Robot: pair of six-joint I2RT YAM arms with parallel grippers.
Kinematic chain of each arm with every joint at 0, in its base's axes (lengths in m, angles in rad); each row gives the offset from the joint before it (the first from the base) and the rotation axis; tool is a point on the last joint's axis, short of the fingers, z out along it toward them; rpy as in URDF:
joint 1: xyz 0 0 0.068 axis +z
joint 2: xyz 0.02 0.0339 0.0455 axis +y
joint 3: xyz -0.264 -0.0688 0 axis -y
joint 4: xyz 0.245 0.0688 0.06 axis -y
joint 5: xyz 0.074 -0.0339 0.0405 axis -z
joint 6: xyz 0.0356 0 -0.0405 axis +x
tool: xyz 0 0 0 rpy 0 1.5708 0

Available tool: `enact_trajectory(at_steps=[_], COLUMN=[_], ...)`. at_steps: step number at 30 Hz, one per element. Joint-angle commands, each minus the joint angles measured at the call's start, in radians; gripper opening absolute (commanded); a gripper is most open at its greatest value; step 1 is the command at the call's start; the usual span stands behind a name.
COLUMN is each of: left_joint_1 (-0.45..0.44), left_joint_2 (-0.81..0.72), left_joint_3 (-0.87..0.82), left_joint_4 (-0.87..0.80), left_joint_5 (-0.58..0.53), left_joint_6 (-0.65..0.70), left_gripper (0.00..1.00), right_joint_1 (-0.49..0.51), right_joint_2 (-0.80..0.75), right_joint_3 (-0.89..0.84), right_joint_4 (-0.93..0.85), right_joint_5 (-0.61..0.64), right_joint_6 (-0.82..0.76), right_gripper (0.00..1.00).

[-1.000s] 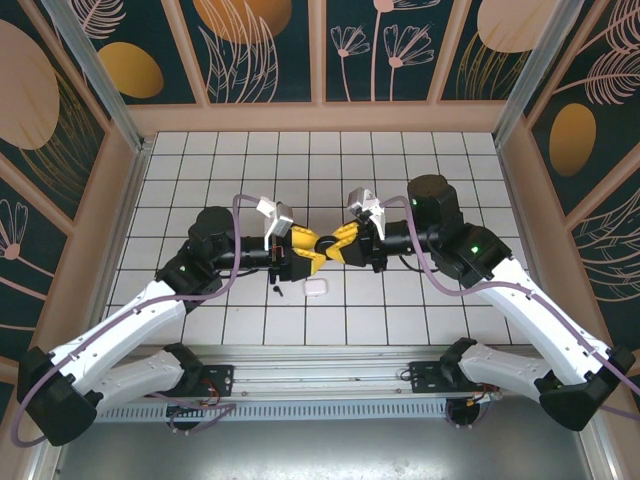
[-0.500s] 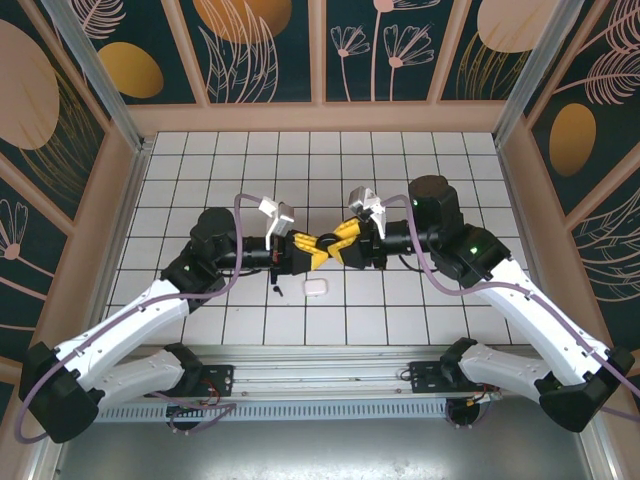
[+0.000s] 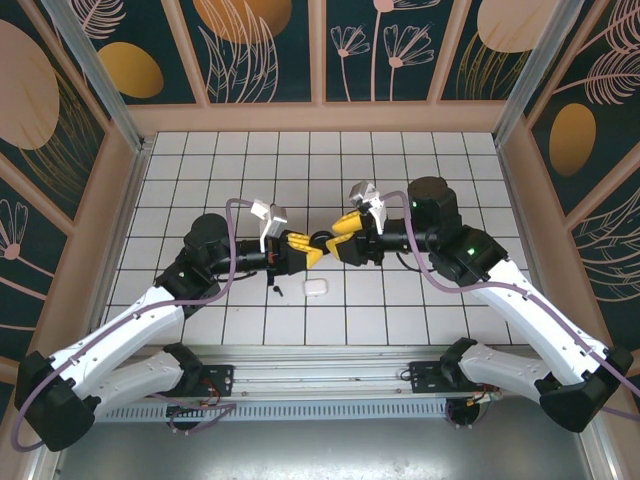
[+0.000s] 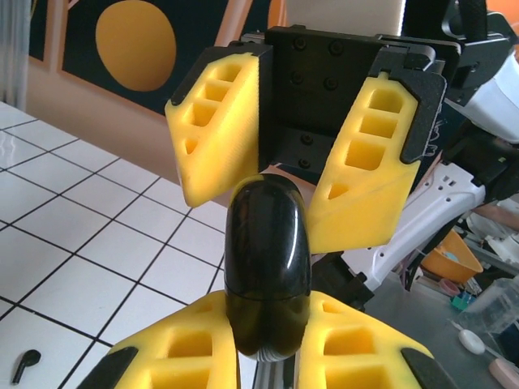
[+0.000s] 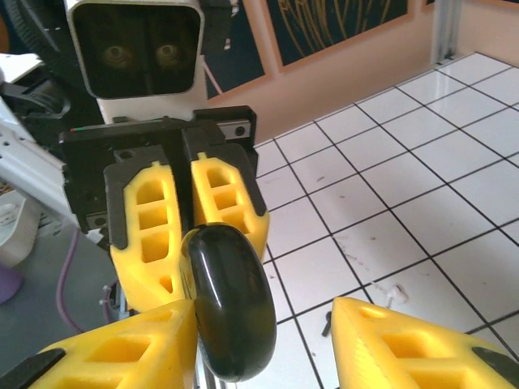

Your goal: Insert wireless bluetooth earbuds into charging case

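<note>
We see a black earbud (image 4: 26,365) lying on the surface (image 3: 200,180) at left. Our left pincer (image 3: 300,247) is clenched on a black case (image 4: 267,259). A white case (image 3: 314,287) lies on the surface nearby. Our right pincer (image 3: 335,238) is released, with a jaw on either side of the black case.

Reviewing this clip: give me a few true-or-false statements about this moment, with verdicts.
1. The left end effector grips a black charging case. True.
2. The right end effector is clamped on that case. False: its jaws stand open on either side of it.
3. The black case rests on the table. False: it is held above the tiles.
4. A white case lies on the table. True.
5. A black earbud lies loose on the tiles. True.
</note>
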Motion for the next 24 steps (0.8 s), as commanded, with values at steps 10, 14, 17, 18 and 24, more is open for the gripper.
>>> enact_trajectory(at_steps=[10,14,17,18,24], left_joint_1=[-0.002,-0.002,-0.002,-0.001,-0.002], left_joint_2=[-0.04,-0.041,-0.046,-0.048,-0.058], left_joint_3=[0.013,0.009,0.005,0.003,-0.004], left_joint_4=[-0.066,-0.078,-0.085,-0.086,-0.107], left_joint_5=[0.008,0.008,0.005,0.002,-0.017], left_joint_6=[0.067,0.07,0.074,0.076,0.092], left_gripper=[0.0,0.0,0.0,0.0,0.0], right_joint_1=[-0.027,-0.025,-0.027,-0.026,-0.026], right_joint_2=[0.043,0.059,0.072,0.076,0.093], right_joint_3=[-0.003,0.003,0.007,0.007,0.017], right_joint_4=[0.064,0.076,0.076,0.076,0.066], right_joint_5=[0.146,0.138,0.136,0.136,0.149], right_joint_6=[0.14,0.162,0.168,0.169,0.183], right_gripper=[0.46,0.46,0.46,0.46,0.46])
